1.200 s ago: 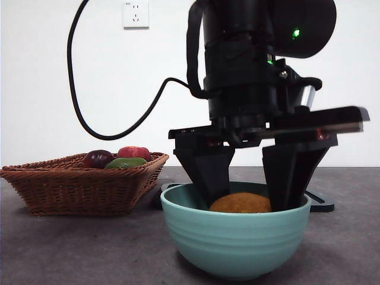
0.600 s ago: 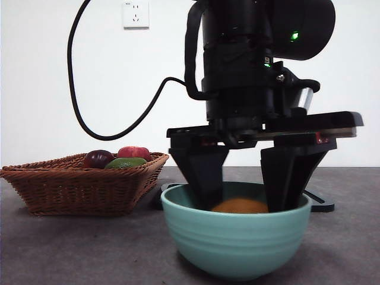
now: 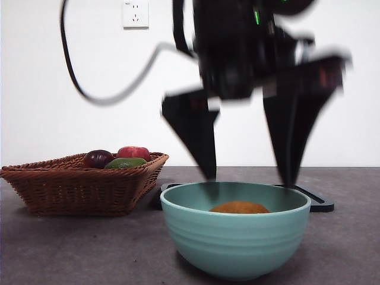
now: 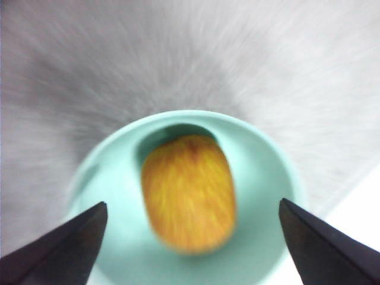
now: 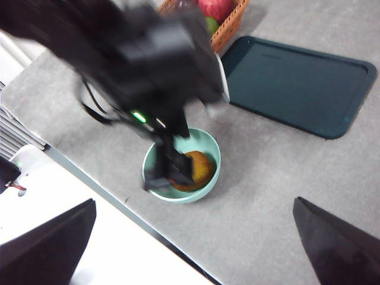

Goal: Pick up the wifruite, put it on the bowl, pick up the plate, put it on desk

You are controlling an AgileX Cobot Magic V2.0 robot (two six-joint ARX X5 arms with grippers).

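The orange-brown wifruite (image 3: 239, 207) (image 4: 189, 193) (image 5: 193, 169) lies loose inside the mint-teal bowl (image 3: 234, 237) (image 4: 261, 228) (image 5: 211, 146) near the desk's front edge. My left gripper (image 3: 249, 178) (image 4: 193, 203) hangs open just above the bowl, its jaws wide apart and blurred by motion, touching nothing. The plate (image 3: 317, 203) (image 5: 300, 83), a dark teal flat tray, rests on the desk (image 3: 71, 249) behind the bowl. High above the scene, my right gripper (image 5: 194, 202) is open and empty.
A brown wicker basket (image 3: 83, 184) (image 5: 228, 27) with a purple, a red and a green fruit stands left of the bowl, beside the plate. A black cable (image 3: 71, 71) loops above the basket. The desk's front edge (image 5: 107, 190) runs close to the bowl.
My left gripper has let go of the wifruite and risen out of the bowl, jaws spread wider. The wifruite has settled lower in the bowl.
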